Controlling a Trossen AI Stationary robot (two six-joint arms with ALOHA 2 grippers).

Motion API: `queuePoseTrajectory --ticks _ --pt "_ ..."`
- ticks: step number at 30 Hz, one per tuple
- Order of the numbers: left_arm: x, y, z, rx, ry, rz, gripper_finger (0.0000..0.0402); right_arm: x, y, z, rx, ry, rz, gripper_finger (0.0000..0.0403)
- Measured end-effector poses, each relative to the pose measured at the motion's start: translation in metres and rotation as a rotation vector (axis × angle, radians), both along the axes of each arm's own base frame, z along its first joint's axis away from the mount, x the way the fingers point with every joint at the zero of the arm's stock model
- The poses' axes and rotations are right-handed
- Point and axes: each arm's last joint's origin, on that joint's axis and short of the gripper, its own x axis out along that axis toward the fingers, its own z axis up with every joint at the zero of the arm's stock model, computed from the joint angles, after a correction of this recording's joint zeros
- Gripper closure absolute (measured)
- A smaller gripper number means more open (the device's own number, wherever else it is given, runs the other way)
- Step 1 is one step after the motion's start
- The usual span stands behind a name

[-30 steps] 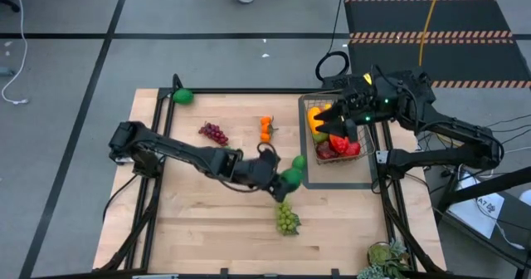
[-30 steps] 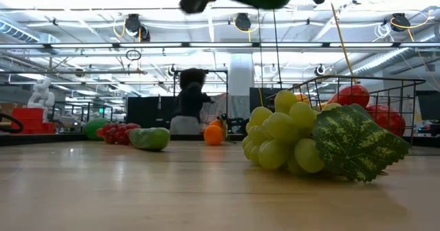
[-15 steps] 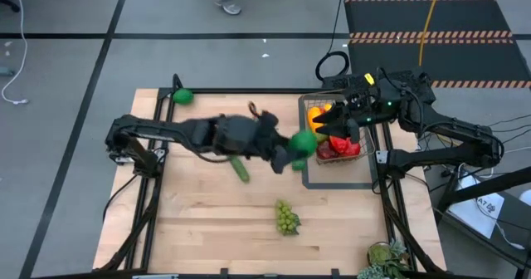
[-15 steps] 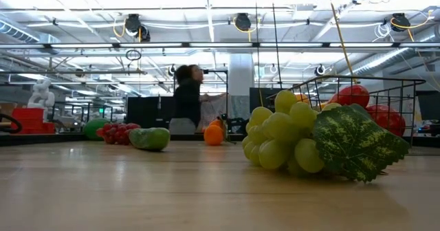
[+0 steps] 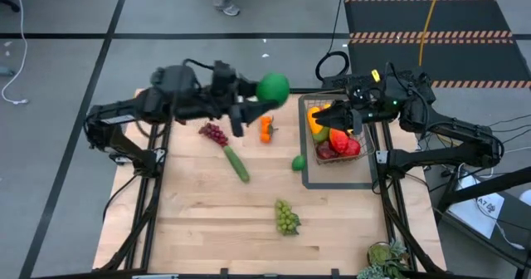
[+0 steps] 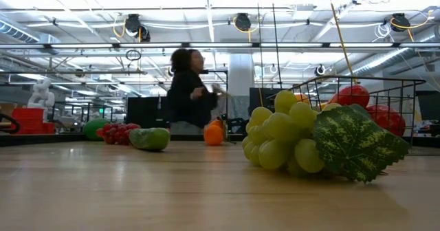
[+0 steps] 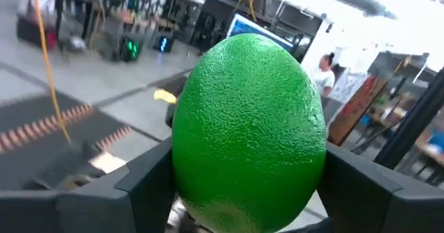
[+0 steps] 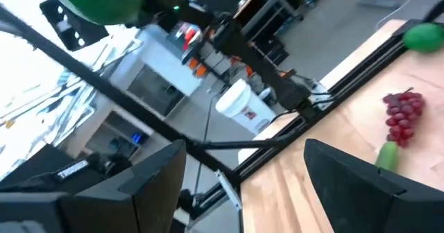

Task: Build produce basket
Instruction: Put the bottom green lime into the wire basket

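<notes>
Left gripper (image 5: pixel 264 96) is raised high over the far side of the table (image 5: pixel 199 229), fingers clamped on a round green fruit (image 5: pixel 273 87) — a lime by its pebbled skin; the left wrist view shows it seated squarely between both fingers (image 7: pixel 149 181). Right gripper (image 5: pixel 342 117) hovers over the basket (image 5: pixel 362 149) at the table's right side, fingers apart and holding nothing.

Basket holds red, orange and yellow pieces already. Left on the wood: purple grapes (image 5: pixel 213 133), cucumber (image 5: pixel 236 163), orange (image 5: pixel 265 128), a small green fruit (image 5: pixel 298 162) just beside the tray frame (image 5: pixel 305 176), green grapes (image 5: pixel 286 217) toward the near edge, another green fruit (image 5: pixel 183 96) at the far left corner. A person (image 6: pixel 187 97) moves in the room behind, well off the table.

Step in hand, as I judge it: carry the lime across and drop it in the basket.

- Right gripper sits over the opening — it should clear off first, or the arms may meet.
- Bring the lime above the rim, then lower before release; a round fruit let go high may bounce off the pile.
- Aim for a gap among the fruit, not the crown.
</notes>
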Motion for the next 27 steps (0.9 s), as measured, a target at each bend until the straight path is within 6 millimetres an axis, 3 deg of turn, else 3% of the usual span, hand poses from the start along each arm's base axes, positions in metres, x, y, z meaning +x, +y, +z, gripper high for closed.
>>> queuePoseTrajectory --ticks 6,10,17,23,27 --pt "-0.029 0.003 0.019 0.248 -0.036 0.043 0.0100 0.000 -0.005 0.000 0.148 0.007 -0.162 0.0117" --pt "-0.039 0.001 0.024 0.512 -0.014 0.068 0.0104 0.000 -0.006 0.000 0.168 0.005 -0.208 0.0117" --pt "-0.044 0.000 0.029 0.938 0.015 0.134 0.0105 0.000 -0.006 0.000 0.247 0.006 -0.210 0.0117" --pt "-0.045 -0.001 0.033 1.149 0.013 0.181 0.0098 0.002 0.000 0.000 0.234 0.006 -0.211 0.0117" --pt "-0.045 -0.001 0.034 1.181 0.011 0.195 0.0097 0.003 0.006 0.000 0.229 0.009 -0.189 0.0117"
